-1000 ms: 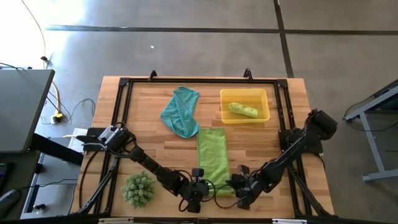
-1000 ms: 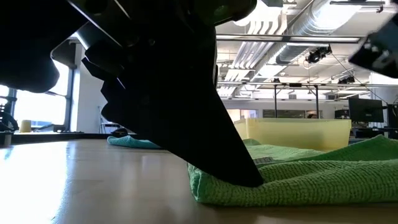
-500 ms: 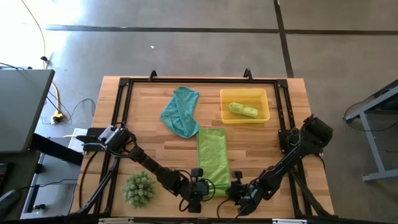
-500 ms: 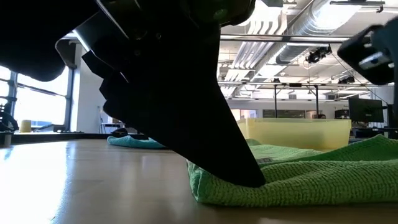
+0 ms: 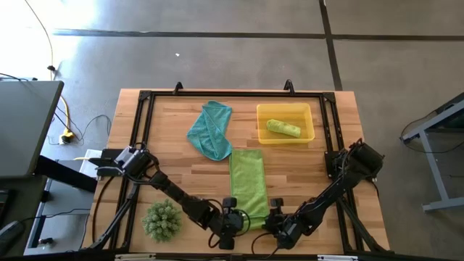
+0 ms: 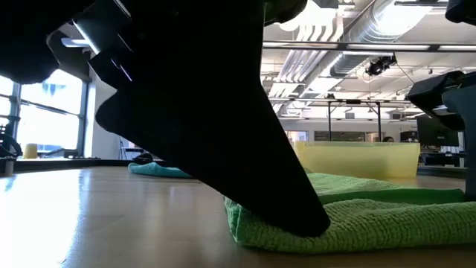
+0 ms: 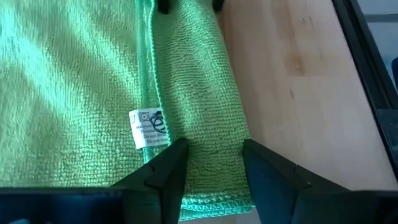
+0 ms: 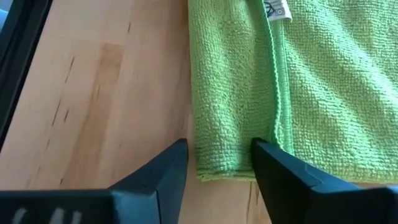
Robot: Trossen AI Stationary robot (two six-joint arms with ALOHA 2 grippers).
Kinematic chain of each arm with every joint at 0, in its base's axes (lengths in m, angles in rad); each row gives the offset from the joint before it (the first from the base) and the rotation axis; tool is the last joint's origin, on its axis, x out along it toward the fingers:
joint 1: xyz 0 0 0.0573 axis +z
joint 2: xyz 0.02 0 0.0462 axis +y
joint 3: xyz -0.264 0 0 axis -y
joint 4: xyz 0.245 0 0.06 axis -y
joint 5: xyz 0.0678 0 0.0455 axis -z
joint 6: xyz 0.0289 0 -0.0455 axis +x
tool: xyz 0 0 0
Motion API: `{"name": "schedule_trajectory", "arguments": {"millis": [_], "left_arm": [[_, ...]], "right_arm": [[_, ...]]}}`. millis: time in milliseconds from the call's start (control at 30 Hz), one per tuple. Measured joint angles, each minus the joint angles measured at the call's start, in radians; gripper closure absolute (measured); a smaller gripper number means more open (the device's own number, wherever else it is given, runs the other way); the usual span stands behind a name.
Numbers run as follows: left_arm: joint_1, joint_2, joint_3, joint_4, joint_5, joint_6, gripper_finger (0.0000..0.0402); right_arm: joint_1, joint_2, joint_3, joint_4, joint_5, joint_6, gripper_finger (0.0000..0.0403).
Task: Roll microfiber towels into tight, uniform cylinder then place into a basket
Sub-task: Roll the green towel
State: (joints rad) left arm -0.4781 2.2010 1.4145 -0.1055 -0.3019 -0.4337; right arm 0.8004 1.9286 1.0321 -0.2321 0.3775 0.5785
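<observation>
A lime-green towel (image 5: 249, 187) lies flat on the table, its near end folded over into a narrow strip (image 7: 196, 99) beside a white label (image 7: 149, 128). My left gripper (image 7: 214, 147) stands open over the strip's left end. My right gripper (image 8: 219, 147) stands open over the strip's right end (image 8: 230, 93). A teal towel (image 5: 212, 129) lies crumpled at the far middle. A rolled lime-green towel (image 5: 283, 128) lies in the yellow basket (image 5: 308, 135). My left gripper has one fingertip (image 6: 301, 212) set down on the folded near end (image 6: 342, 223) of the lime-green towel, close to its left corner. The fingers slant down from the near side and stand on either side of the strip, not pinching it. The towel lies on the table. My right gripper straddles the strip's right end; I cannot tell whether it touches the cloth.
A spiky green ball plant (image 5: 161, 220) sits at the near left, close to my left arm. A black frame (image 5: 145, 98) runs round the wooden tabletop. Bare wood (image 8: 93, 93) lies right of the towel.
My left gripper has stayed in place and opened over the folded end. My right gripper has come down, rolling as it went. The towel's near right part, bunched up a second ago, now lies low and nearly flat.
</observation>
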Motion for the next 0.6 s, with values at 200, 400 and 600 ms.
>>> {"name": "schedule_trajectory", "arguments": {"millis": [200,400,600], "left_arm": [[-0.02,-0.018,0.067,-0.044,-0.013,0.128,0.0252],[-0.036,-0.019,0.147,-0.124,-0.019,0.183,0.0252],[-0.055,-0.02,0.15,-0.151,-0.04,0.183,0.0252]], "right_arm": [[0.01,0.005,0.0,-0.01,0.003,0.056,0.0284],[0.008,0.006,0.0,-0.025,0.006,0.097,0.0346],[0.007,0.007,-0.002,-0.035,-0.006,0.103,0.0397]]}}
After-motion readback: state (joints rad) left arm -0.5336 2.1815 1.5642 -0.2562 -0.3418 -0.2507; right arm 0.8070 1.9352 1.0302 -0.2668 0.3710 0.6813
